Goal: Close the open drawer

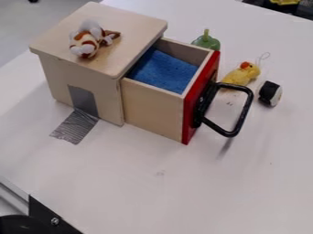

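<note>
A wooden box [79, 77] stands on the white table, with its drawer [153, 109] pulled out toward the right. The drawer has a red front [191, 114] with a black loop handle [247, 107] sticking out from it. Inside the drawer lies blue foam-like material [162, 71].
A striped plush toy [87, 42] lies on the box top. Right of the drawer are a green toy [207, 42], a yellow duck toy [241, 75] and a black-and-white round piece [269, 93]. Grey tape [76, 126] joins box and table [140, 183]. Black and metal parts occupy the lower-left corner.
</note>
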Robot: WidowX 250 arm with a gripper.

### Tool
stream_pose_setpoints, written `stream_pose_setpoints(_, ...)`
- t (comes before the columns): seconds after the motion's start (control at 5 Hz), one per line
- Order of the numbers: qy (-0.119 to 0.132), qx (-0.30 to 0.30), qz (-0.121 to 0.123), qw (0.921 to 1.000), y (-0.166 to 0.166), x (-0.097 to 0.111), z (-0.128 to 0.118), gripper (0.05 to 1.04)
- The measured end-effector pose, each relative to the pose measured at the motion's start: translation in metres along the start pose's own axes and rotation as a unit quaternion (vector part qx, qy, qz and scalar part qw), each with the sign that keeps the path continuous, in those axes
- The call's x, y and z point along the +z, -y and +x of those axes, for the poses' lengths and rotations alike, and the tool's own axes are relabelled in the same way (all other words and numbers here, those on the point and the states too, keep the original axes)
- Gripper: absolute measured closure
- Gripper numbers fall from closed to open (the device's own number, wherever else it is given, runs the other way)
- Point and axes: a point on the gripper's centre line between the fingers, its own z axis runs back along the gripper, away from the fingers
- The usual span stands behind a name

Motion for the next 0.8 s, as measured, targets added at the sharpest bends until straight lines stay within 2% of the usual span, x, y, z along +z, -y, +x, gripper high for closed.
stream_pose_setpoints(0.2, -0.014, 0.001, -0.005, 0.9999, 0.001, -0.008, 0.000, 0.085)
stream_pose_setpoints(0.4, -0.031, -0.028, -0.003, 0.9991, 0.030, -0.009, 0.020, 0.085)
stream_pose_setpoints(0.6, -0.043, -0.056, -0.006, 0.9975, 0.068, -0.010, 0.055, 0.085)
stream_pose_setpoints(0.8, -0.048, -0.086, 0.010, 0.9951, 0.113, -0.013, 0.090, 0.085)
